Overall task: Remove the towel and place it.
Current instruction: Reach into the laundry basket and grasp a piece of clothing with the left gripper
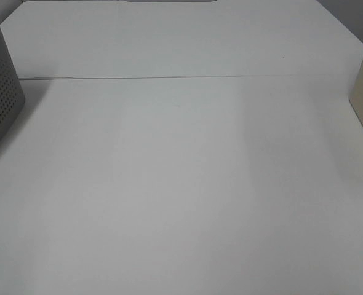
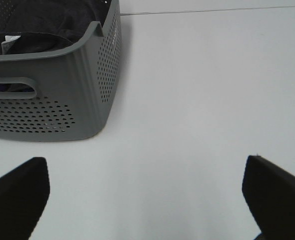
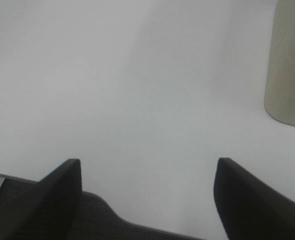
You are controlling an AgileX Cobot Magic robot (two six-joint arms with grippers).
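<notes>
Left gripper and right gripper gape empty; left should pinch towel deep inside left-hand basket.

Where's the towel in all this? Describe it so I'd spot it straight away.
Start at the wide white table and find the grey perforated basket at its left side. The towel is the very dark cloth bunched inside it, the only soft, dark thing there, with a small white tag.

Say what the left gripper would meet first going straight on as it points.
Likely only bare table; the left gripper aims past the grey basket with the towel, which sits off to one side. Depth unclear.
</notes>
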